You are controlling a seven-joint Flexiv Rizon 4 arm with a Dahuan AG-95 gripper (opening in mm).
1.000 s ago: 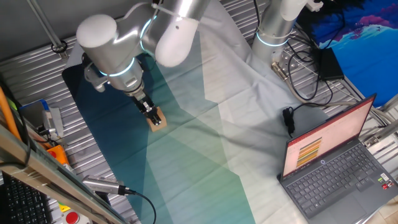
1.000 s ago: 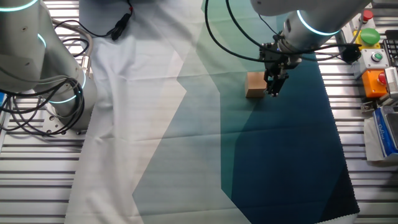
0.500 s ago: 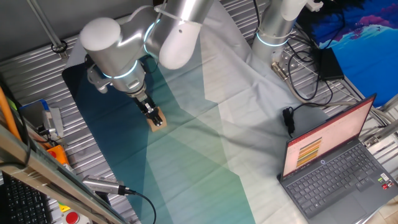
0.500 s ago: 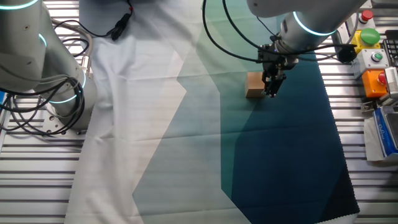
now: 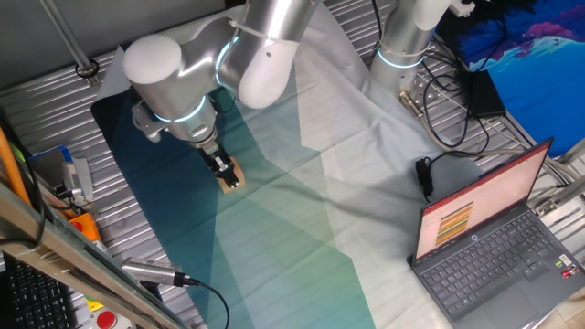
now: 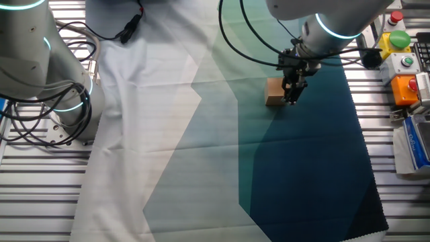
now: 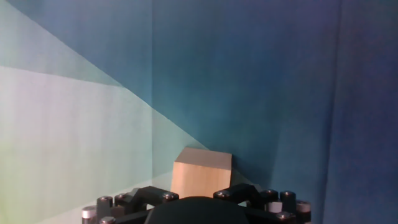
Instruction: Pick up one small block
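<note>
The small block [image 7: 202, 174] sits on the cloth, not yet lifted, with the gripper [image 6: 291, 99] down beside it.

In the hand view the block lies just past the gripper's body, near the frame's bottom centre, resting where the dark blue cloth [image 7: 261, 74] meets the pale green band. From the fixed views the black fingers reach down right next to the block [image 5: 230, 175], perhaps touching it. The jaws are open, but I cannot tell whether they straddle it. By my judgement the approach is nearly done; closing on the block and raising it remain. Farther off, a laptop [image 5: 494, 247] stands open on the bench [image 6: 40, 188].
</note>
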